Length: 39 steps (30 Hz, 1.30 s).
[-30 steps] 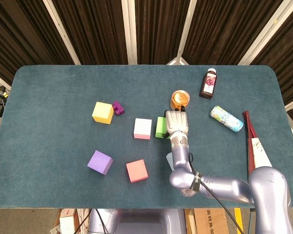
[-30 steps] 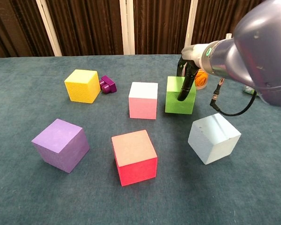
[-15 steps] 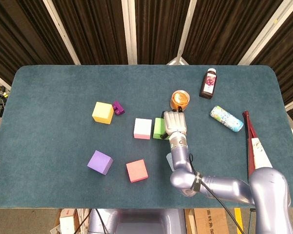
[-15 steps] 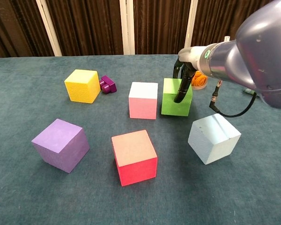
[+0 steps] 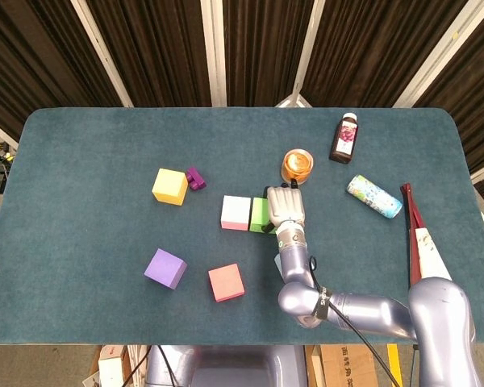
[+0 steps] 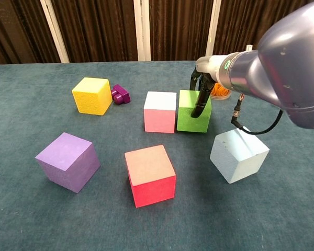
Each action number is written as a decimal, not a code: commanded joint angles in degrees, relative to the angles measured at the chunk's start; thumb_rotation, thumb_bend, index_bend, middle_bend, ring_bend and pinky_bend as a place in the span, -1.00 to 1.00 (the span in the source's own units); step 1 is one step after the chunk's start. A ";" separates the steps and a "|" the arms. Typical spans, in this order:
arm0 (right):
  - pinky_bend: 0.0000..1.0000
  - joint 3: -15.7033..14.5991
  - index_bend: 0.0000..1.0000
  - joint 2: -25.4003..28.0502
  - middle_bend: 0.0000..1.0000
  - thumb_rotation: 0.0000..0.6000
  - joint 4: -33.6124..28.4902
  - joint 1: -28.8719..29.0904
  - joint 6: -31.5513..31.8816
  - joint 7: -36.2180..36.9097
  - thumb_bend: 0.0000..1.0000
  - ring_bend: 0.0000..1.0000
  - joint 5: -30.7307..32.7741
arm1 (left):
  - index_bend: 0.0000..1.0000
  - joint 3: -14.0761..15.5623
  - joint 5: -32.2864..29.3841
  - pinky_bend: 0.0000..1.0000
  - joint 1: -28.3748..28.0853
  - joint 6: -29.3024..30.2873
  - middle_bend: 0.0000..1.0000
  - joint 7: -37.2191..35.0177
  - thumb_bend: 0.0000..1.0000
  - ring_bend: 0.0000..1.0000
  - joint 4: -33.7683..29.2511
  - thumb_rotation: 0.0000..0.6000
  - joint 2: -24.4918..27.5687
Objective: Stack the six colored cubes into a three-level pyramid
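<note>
My right hand (image 5: 284,208) reaches over the green cube (image 5: 259,215) and grips it, with a dark finger (image 6: 198,104) down its near face. The green cube (image 6: 191,117) stands right beside the pale pink cube (image 5: 235,213) (image 6: 160,112), nearly touching it. The yellow cube (image 5: 169,186) (image 6: 92,95) lies to the far left. The purple cube (image 5: 164,268) (image 6: 68,161) and the red cube (image 5: 227,282) (image 6: 150,175) sit nearer the front. A light blue cube (image 6: 238,155) lies tilted at the front right, mostly hidden under my arm in the head view. The head view shows only a dark fingertip of my left hand, at the left edge.
A small purple block (image 5: 196,178) touches the yellow cube's right side. An orange round object (image 5: 298,165) sits just behind my hand. A dark bottle (image 5: 344,138), a patterned can (image 5: 374,197) and a red-and-white item (image 5: 419,234) occupy the right side.
My right hand has moved left with the green cube, closing the gap to the pale pink cube. The other cubes have stayed put.
</note>
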 commanded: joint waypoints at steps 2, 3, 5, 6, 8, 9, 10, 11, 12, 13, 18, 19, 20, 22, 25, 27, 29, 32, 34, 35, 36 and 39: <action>-1.00 0.06 -0.13 -0.63 -0.19 1.00 0.74 0.14 0.37 0.00 -0.55 -0.59 -0.25 | -0.76 -0.03 0.02 -1.00 0.04 0.09 -1.00 -0.08 -0.39 -1.00 -0.04 1.00 0.02; -1.00 0.03 -0.13 -0.80 -0.19 1.00 0.91 0.15 0.48 -0.02 -0.55 -0.59 -0.37 | -0.76 -0.04 0.02 -1.00 0.05 0.10 -1.00 -0.12 -0.39 -1.00 -0.04 1.00 0.05; -1.00 0.01 -0.13 -1.03 -0.19 1.00 1.14 0.11 0.63 -0.03 -0.55 -0.59 -0.58 | -0.76 -0.06 -0.02 -1.00 0.08 0.11 -1.00 -0.24 -0.39 -1.00 -0.04 1.00 0.08; -1.00 0.03 -0.13 -1.10 -0.19 1.00 1.21 0.09 0.66 -0.01 -0.55 -0.59 -0.66 | -0.76 -0.08 -0.04 -1.00 0.08 0.11 -1.00 -0.25 -0.39 -1.00 -0.03 1.00 0.08; -1.00 0.08 -0.13 -1.30 -0.19 1.00 1.39 0.02 0.73 0.05 -0.55 -0.59 -0.86 | -0.76 -0.09 -0.07 -1.00 0.07 0.08 -1.00 -0.24 -0.39 -1.00 -0.04 1.00 0.08; -1.00 0.11 -0.13 -1.38 -0.19 1.00 1.47 -0.02 0.73 0.07 -0.55 -0.59 -0.93 | -0.76 -0.08 -0.06 -1.00 0.06 0.05 -1.00 -0.23 -0.39 -1.00 -0.04 1.00 0.08; -1.00 0.13 -0.13 -1.44 -0.19 1.00 1.52 -0.04 0.73 0.08 -0.55 -0.59 -0.98 | -0.76 -0.08 -0.07 -1.00 0.06 0.03 -1.00 -0.22 -0.39 -1.00 -0.05 1.00 0.08; -1.00 0.14 -0.13 -1.52 -0.19 1.00 1.58 -0.07 0.75 0.07 -0.55 -0.59 -1.07 | -0.76 -0.08 -0.07 -1.00 0.06 0.02 -1.00 -0.20 -0.39 -1.00 -0.06 1.00 0.07; -1.00 0.14 -0.13 -1.60 -0.19 1.00 1.61 -0.11 0.76 0.05 -0.55 -0.59 -1.15 | -0.76 -0.07 -0.06 -1.00 0.06 0.02 -1.00 -0.17 -0.39 -1.00 -0.07 1.00 0.07; -1.00 0.15 -0.13 -1.68 -0.19 1.00 1.62 -0.15 0.74 0.04 -0.55 -0.59 -1.19 | -0.76 -0.06 -0.04 -1.00 0.07 0.03 -1.00 -0.18 -0.39 -1.00 -0.09 1.00 0.08; -1.00 0.09 -0.13 -2.16 -0.19 1.00 1.88 -0.41 0.70 0.19 -0.55 -0.59 -1.58 | -0.76 -0.15 -0.20 -1.00 0.04 -0.02 -1.00 -0.04 -0.39 -1.00 -0.05 1.00 -0.02; -1.00 0.12 -0.13 -2.24 -0.19 1.00 1.95 -0.45 0.66 0.24 -0.55 -0.59 -1.60 | -0.76 -0.14 -0.25 -1.00 0.01 -0.10 -1.00 0.00 -0.39 -1.00 -0.06 1.00 -0.03; -1.00 0.18 -0.13 -2.36 -0.19 1.00 2.09 -0.50 0.62 0.33 -0.55 -0.59 -1.67 | -0.76 -0.12 -0.28 -1.00 -0.01 -0.20 -1.00 0.05 -0.39 -1.00 -0.09 1.00 -0.02; -1.00 0.18 -0.13 -2.59 -0.19 1.00 2.40 -0.54 0.61 0.36 -0.55 -0.59 -1.91 | -0.76 -0.12 -0.24 -1.00 -0.03 -0.19 -1.00 0.13 -0.39 -1.00 -0.11 1.00 -0.02; -1.00 0.24 -0.13 -2.90 -0.19 1.00 2.78 -0.58 0.56 0.33 -0.55 -0.59 -2.06 | -0.76 -0.17 -0.27 -1.00 0.04 -0.03 -1.00 0.15 -0.39 -1.00 -0.12 1.00 -0.05; -1.00 0.32 -0.13 -3.08 -0.19 1.00 2.99 -0.61 0.49 0.34 -0.55 -0.59 -2.11 | -0.76 -0.24 -0.37 -1.00 0.03 0.00 -1.00 0.19 -0.39 -1.00 -0.10 1.00 -0.08; -1.00 0.29 -0.13 -3.29 -0.19 1.00 3.30 -0.61 0.44 0.16 -0.55 -0.59 -2.15 | -0.76 -0.30 -0.49 -1.00 0.00 -0.02 -1.00 0.39 -0.39 -1.00 -0.04 1.00 -0.16; -1.00 0.39 -0.13 -3.59 -0.19 1.00 3.75 -0.63 0.49 0.09 -0.55 -0.59 -2.28 | -0.76 -0.30 -0.53 -1.00 -0.06 -0.15 -1.00 0.52 -0.39 -1.00 -0.04 1.00 -0.21; -1.00 0.50 -0.13 -3.68 -0.19 1.00 3.84 -0.70 0.43 0.12 -0.55 -0.59 -2.33 | -0.76 -0.32 -0.53 -1.00 -0.06 -0.12 -1.00 0.56 -0.39 -1.00 -0.02 1.00 -0.23; -1.00 0.50 -0.13 -3.72 -0.19 1.00 3.87 -0.74 0.38 0.05 -0.55 -0.59 -2.36 | -0.76 -0.36 -0.57 -1.00 -0.05 -0.09 -1.00 0.56 -0.39 -1.00 -0.01 1.00 -0.23; -1.00 0.50 -0.13 -3.75 -0.19 1.00 3.90 -0.75 0.36 -0.01 -0.55 -0.59 -2.37 | -0.76 -0.38 -0.61 -1.00 -0.05 -0.09 -1.00 0.55 -0.39 -1.00 -0.01 1.00 -0.24; -1.00 0.64 -0.13 -3.84 -0.19 1.00 3.95 -0.81 0.29 -0.02 -0.55 -0.59 -2.39 | -0.76 -0.43 -0.68 -1.00 -0.02 -0.03 -1.00 0.53 -0.39 -1.00 -0.04 1.00 -0.23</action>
